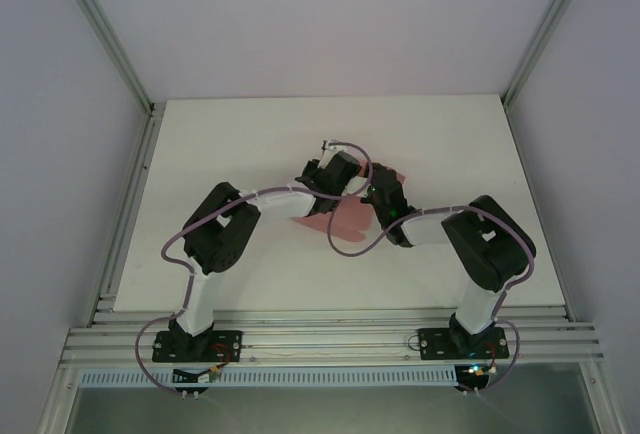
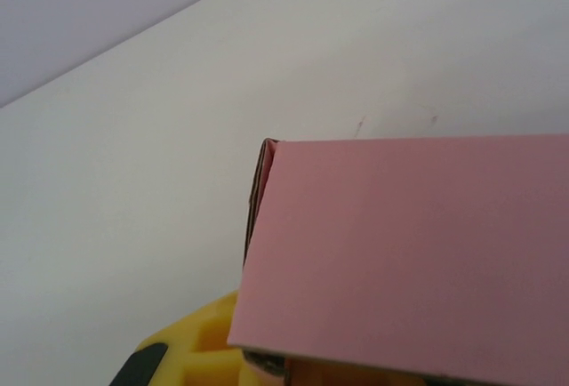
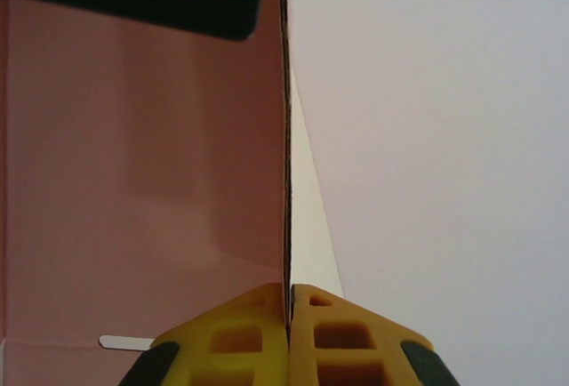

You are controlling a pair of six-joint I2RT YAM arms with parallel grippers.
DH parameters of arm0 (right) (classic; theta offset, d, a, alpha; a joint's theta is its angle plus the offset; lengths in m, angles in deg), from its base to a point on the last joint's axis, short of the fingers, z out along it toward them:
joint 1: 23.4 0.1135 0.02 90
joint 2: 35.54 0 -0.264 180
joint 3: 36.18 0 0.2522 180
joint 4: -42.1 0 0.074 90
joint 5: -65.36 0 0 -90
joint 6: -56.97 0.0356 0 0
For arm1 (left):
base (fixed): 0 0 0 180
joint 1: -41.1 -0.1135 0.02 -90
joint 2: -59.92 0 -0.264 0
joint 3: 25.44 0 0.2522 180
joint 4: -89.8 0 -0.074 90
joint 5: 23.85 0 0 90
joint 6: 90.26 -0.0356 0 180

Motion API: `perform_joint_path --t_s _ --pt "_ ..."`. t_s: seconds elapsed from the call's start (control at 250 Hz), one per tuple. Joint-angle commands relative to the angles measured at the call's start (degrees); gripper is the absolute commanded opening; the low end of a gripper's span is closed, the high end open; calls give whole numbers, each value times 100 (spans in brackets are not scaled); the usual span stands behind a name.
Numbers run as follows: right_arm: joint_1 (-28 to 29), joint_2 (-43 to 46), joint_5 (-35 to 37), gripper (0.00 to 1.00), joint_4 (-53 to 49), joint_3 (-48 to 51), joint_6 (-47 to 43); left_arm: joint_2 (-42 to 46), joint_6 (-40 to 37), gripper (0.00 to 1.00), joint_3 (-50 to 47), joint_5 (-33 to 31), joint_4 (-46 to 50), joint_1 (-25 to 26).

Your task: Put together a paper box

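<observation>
The paper box is at the centre of the top view, over the white desk and between the two wrists. In the right wrist view the right gripper has its fingers pinched shut on a pink wall seen edge-on. A pink panel covers most of the left gripper, which is nearly shut. This looks like the wall-folding step. Next, one arm should hold the wall steady while the other presses the adjoining flap home.
</observation>
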Motion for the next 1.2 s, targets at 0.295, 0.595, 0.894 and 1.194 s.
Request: perform_joint_path --t_s 0.295,0.595,0.894,1.194 --pt "248 24 -49 0 -711 23 255 -271 191 12 -262 -1625 1041 -246" --pt "243 -16 12 0 -906 -91 326 157 532 21 -579 -793 899 -323" --pt "229 -29 -15 0 -1227 -214 556 1438 652 43 -1667 1376 -86 -506" --pt "222 -53 -52 0 -1143 -223 604 2104 1075 62 -2181 2707 -363 -825"
